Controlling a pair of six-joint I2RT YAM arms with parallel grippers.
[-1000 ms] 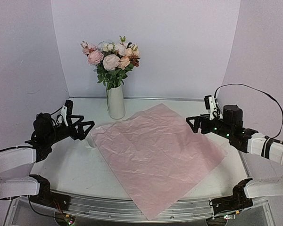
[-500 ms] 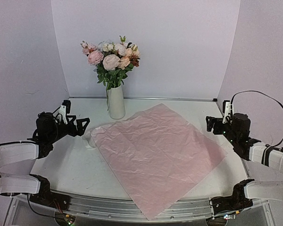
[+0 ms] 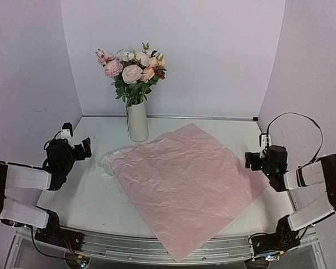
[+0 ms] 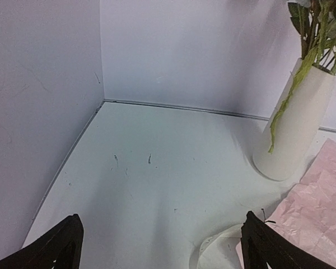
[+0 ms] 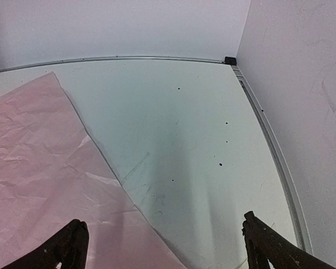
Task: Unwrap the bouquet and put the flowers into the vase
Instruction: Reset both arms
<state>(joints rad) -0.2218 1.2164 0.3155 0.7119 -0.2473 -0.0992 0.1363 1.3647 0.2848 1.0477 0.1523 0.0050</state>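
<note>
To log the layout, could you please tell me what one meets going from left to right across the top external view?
Left gripper → cream ribbon → vase holding the flowers → pink paper sheet → right gripper.

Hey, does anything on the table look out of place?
Nothing damaged or spilled. The flowers stand in the vase. The pink paper lies spread out, its near corner overhanging the front edge, and a loose ribbon lies beside it.
</note>
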